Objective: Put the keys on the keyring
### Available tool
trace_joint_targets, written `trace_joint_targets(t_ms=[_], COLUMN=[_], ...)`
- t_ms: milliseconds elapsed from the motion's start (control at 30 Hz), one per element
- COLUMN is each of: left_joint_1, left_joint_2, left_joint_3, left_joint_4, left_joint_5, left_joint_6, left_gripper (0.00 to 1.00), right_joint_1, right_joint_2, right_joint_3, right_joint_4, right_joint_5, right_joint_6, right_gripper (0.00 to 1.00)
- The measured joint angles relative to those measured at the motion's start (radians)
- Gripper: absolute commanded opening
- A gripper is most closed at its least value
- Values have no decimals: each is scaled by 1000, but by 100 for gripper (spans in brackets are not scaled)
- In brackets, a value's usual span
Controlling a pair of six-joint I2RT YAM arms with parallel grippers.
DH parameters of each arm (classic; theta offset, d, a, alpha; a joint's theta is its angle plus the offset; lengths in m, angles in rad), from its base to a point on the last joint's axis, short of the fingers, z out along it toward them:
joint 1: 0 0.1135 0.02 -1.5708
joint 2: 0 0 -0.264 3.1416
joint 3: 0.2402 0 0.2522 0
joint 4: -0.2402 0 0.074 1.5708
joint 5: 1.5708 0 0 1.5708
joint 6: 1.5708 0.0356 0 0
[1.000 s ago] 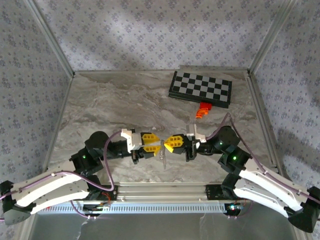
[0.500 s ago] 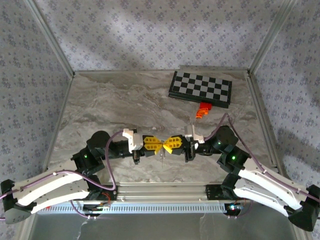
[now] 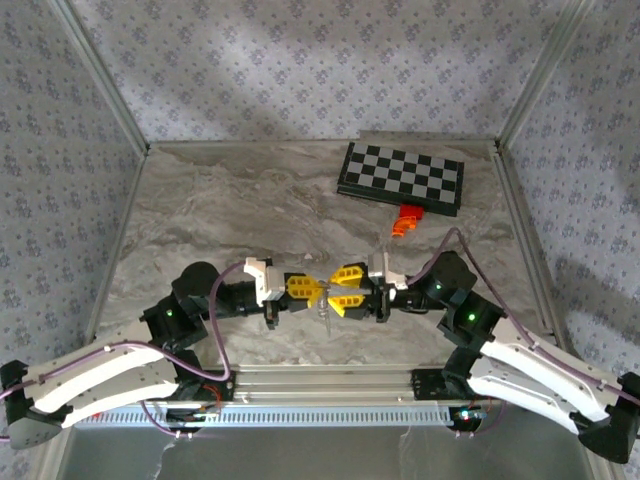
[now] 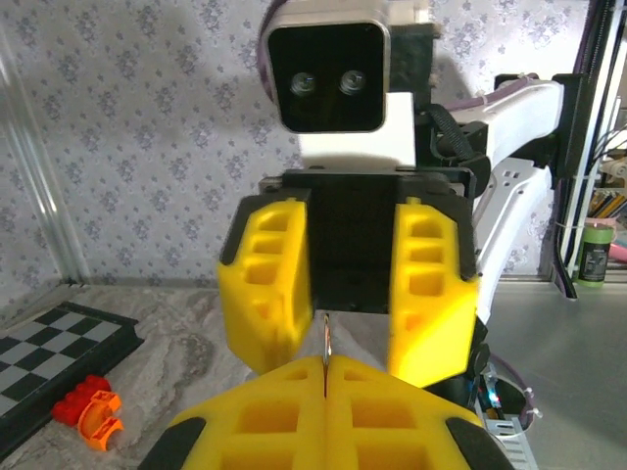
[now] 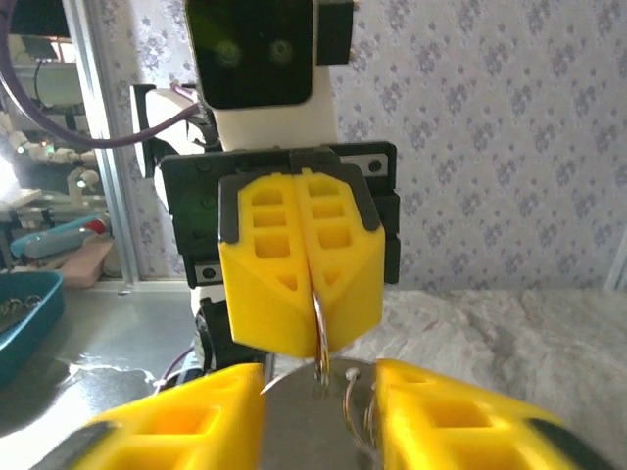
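- I am watching from above the arm bases at the near edge of the table (image 3: 200,220). Both arms are reaching inward, so the two hands are meeting nose to nose just beyond the bases, near the middle of the table's width.
- The left gripper (image 3: 312,291) is clamping shut. In its own wrist camera the two yellow fingers (image 4: 255,421) are pressing flat together, and the keyring (image 4: 325,343) is standing edge-on out of the seam between them.
- The keyring is being held up off the table, right between the two hands. From the right wrist I am seeing it as a thin pale loop poking out of the closed left pads.
- The right gripper (image 3: 340,290) is standing open. Its fingers (image 5: 186,421) are spreading wide on either side of the ring, and as far as I can tell they are not touching it.
- Something thin and pale is hanging below the ring in the top view. I cannot tell whether it is chain or key.
- A couple of thin wire loops are showing low between the right fingers in the right wrist view, too blurred for me to name.
- Farther out, right of centre, an orange block (image 3: 404,222) is lying on the table at the near edge of a checkerboard (image 3: 400,178).
- The checkerboard is lying flat toward the far right corner.
- Patterned walls (image 3: 300,70) are closing in the table at the back and on both sides.
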Motion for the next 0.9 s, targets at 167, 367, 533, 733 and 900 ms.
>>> trace_joint_targets(t_ms=[167, 367, 533, 733, 900], left_joint_1=[2, 2, 2, 2, 2], left_joint_2=[-47, -107, -157, -224, -257], left_joint_3=[-3, -37, -73, -123, -146], left_joint_4=[-24, -65, -104, -128, -127], left_joint_5=[-28, -66, -107, -152, -163], left_joint_6=[-1, -8, -22, -34, -42], left_gripper=[0, 0, 0, 0, 0], right_joint_1=[-3, -54, -146, -190, -264], right_joint_2=[3, 40, 117, 298, 493], right_joint_3=[57, 85, 117, 209, 265], right_joint_4=[-116, -184, -227, -304, -355], right_joint_5=[33, 41, 53, 102, 150], right_joint_6=[-8, 24, 77, 111, 166], right_gripper=[74, 81, 87, 87, 83])
